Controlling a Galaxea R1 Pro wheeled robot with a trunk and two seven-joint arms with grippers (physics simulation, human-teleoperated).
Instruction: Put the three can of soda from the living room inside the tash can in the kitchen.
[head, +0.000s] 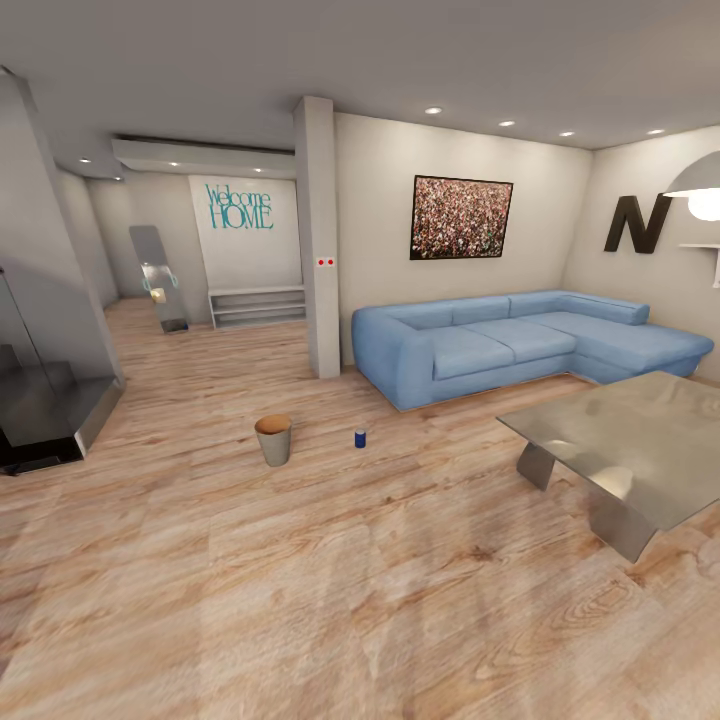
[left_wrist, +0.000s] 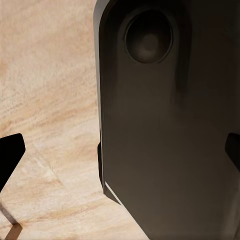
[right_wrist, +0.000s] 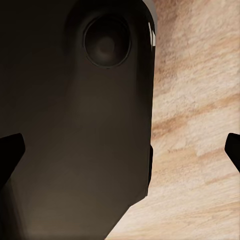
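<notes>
On the pale plank floor of the living room stands the tash can (head: 273, 438), a small grey bin with a tan-brown rim. A dark blue can of soda (head: 360, 438) stands upright on the floor a short way to its right, apart from it. Both are a few metres ahead of me. My left gripper (left_wrist: 120, 155) hangs open over the floor, its dark fingertips (left_wrist: 11, 154) far apart with nothing held. My right gripper (right_wrist: 120, 150) is open as well, fingertips (right_wrist: 10, 150) spread wide. A dark part of my own body lies behind each gripper.
A light blue corner sofa (head: 520, 340) lines the back wall. A grey low table (head: 630, 440) stands at the right. A grey pillar (head: 318, 240) divides off a hallway. Dark steps (head: 45, 410) with a glass panel sit at the left. Open floor lies between me and the bin.
</notes>
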